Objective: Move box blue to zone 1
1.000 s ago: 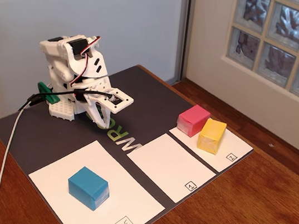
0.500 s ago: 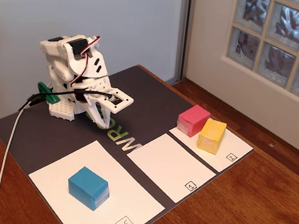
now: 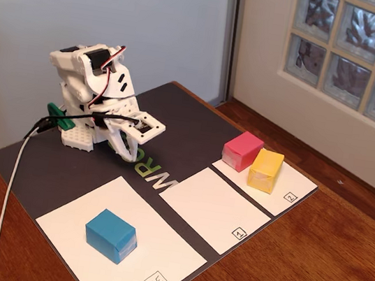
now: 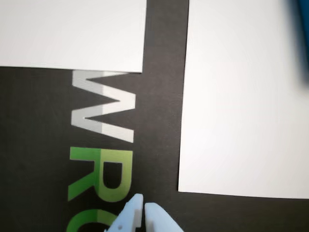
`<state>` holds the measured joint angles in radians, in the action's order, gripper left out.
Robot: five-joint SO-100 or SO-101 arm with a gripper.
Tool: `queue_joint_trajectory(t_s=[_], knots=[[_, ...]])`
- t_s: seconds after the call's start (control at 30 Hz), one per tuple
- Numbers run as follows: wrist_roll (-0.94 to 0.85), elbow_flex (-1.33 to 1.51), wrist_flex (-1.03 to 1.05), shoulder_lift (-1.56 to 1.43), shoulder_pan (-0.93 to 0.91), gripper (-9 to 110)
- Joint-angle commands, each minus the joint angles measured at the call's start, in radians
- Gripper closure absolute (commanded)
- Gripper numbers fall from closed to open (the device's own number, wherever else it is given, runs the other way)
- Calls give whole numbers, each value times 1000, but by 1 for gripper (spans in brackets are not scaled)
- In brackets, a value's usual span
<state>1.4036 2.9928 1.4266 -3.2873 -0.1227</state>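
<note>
The blue box [image 3: 111,235] lies on the large white panel marked "Home" [image 3: 157,249] at the front left of the fixed view. A blurred blue sliver of it [image 4: 303,34] shows at the right edge of the wrist view. Zone 1 [image 3: 213,208], the middle white panel with a boxed "1", is bare; in the wrist view it is the panel at top left [image 4: 72,34]. My gripper [image 3: 130,147] is folded low by the arm's base over the dark mat, well behind the box. Its fingertips [image 4: 143,207] are together with nothing between them.
A pink block [image 3: 242,151] and a yellow block [image 3: 265,170] stand side by side on the panel marked "2" [image 3: 286,192]. The dark mat [image 3: 42,168] with "WRO" lettering [image 4: 101,145] lies on a wooden table. A white cable [image 3: 6,212] runs down the left.
</note>
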Motion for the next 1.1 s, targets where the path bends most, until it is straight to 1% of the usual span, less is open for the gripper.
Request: queue_joint_trajectory(t_s=[0.0,0.27,0.4,0.5,0.63,0.87,1.07], knots=[[-14,46,15,-51,-9,102],[-41,46,11,-51,-2,102],[-17,25,21,-43,2,102],[-11,-58,23,77,-3,102],[-51,-276,11,321,2,102],[-132,-799,31,804,-32,102],[-298,-1173,86,1092,-103,102]])
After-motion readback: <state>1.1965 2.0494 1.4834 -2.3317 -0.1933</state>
